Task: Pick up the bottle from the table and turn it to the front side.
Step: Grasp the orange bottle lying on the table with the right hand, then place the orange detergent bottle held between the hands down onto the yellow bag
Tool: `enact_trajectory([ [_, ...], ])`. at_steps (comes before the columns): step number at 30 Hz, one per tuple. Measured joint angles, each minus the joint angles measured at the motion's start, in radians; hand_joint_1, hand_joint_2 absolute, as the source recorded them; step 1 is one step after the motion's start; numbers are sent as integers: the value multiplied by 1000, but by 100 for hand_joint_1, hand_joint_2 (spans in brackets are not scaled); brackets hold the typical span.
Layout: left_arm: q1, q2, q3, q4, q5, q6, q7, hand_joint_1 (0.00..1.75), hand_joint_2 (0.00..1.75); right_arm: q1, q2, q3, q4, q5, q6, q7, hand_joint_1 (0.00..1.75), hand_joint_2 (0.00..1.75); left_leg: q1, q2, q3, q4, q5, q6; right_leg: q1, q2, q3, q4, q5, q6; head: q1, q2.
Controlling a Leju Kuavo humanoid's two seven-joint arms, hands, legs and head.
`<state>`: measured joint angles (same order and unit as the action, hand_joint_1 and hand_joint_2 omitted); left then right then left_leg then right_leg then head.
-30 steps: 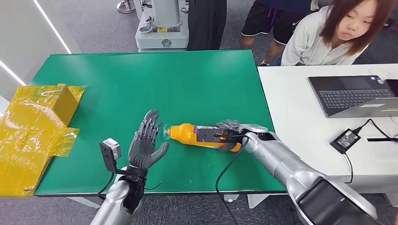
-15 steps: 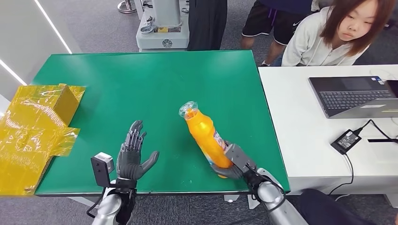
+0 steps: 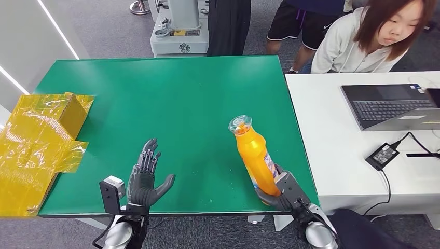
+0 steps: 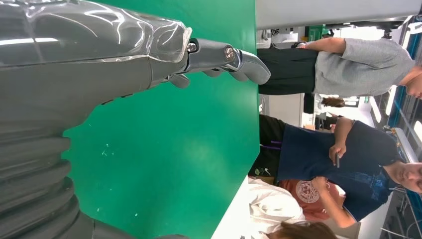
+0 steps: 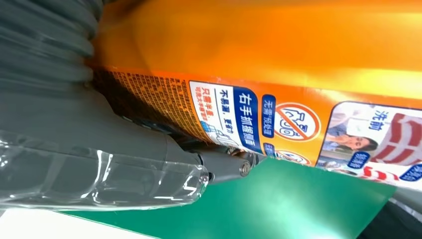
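Note:
An orange bottle (image 3: 254,153) with a clear cap and a printed label (image 5: 298,122) stands nearly upright over the green table (image 3: 197,93), near its front right corner. My right hand (image 3: 283,191) grips the bottle around its lower part, cap pointing up and slightly away from me. My left hand (image 3: 145,176) hovers near the table's front edge, fingers spread and palm turned toward the bottle, holding nothing. In the left wrist view its fingers (image 4: 234,57) reach out over bare green surface.
A box covered in yellow tape lies at the table's left edge. A white desk (image 3: 332,140) to the right carries a laptop (image 3: 394,106) and a power adapter (image 3: 381,154). A person in white (image 3: 368,39) sits behind it; others stand beyond the table.
My right hand lifted the bottle from lying on the table, pulled it toward the front right and tipped it upright. My left hand drew back toward the front edge.

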<state>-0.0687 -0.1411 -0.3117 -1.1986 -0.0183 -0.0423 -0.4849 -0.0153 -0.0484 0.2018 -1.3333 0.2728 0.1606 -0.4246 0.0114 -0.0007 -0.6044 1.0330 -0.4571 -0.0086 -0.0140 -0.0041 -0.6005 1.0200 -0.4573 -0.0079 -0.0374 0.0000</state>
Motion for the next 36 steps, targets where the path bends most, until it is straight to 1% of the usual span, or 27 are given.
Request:
enact_trajectory([
  [3,0,0,0,0,-2,0,1,0,175,4,1,-7,-6,-2,-3,-4,175,175,0,0,0,0,0,0,0,0,0,0,0,0,0,0],
  [6,-8,5,0,0,-21,-13,12,0,175,24,5,-46,-35,-20,-13,-21,175,175,0,0,0,0,0,0,0,0,-1,0,0,0,0,0],
  [12,-41,17,0,0,-32,-56,35,0,175,50,5,-98,-71,0,-22,-40,175,175,0,0,0,0,0,0,0,0,-1,0,0,0,0,0],
  [17,-70,21,0,0,-29,-75,51,0,175,43,5,-120,-83,4,-16,-61,175,175,0,0,0,0,0,0,0,0,-1,0,0,0,0,0],
  [24,-94,22,0,0,-27,-86,53,0,175,29,5,-130,-95,8,-13,-65,175,175,0,0,0,0,0,0,0,0,-1,0,0,0,0,0],
  [30,-115,19,-4,12,-18,-111,41,0,175,13,11,-130,-107,7,10,-76,175,175,0,0,-1,0,0,0,0,0,-1,0,0,0,0,0],
  [36,-144,7,-23,30,-8,-117,25,0,175,-42,30,-90,-100,27,10,-83,175,175,0,1,0,0,0,0,0,1,-1,1,0,0,0,0],
])
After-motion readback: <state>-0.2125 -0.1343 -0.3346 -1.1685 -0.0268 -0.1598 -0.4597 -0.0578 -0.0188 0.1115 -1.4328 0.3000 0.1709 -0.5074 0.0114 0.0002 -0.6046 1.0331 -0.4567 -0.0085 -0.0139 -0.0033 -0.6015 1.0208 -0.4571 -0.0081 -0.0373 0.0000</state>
